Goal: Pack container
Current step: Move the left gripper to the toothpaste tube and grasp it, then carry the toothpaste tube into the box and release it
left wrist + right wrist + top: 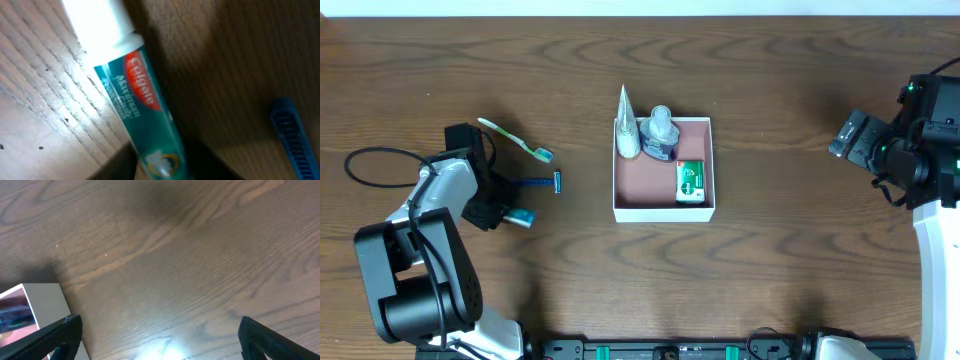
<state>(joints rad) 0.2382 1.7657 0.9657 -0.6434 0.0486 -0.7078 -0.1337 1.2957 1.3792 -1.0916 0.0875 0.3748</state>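
Observation:
The container, a white-walled square box with a pinkish inside, stands mid-table. It holds a white tube, a small bottle and a green-and-white carton. My left gripper is low over the table at the left, shut on a teal toothpaste tube. In the left wrist view the tube runs between the dark jaws of the gripper, which press both its sides. My right gripper hovers far right. It stands open over bare wood, and a corner of the container shows at its left.
A green toothbrush lies behind the left gripper. A blue razor lies just right of it and also shows in the left wrist view. A black cable loops at the far left.

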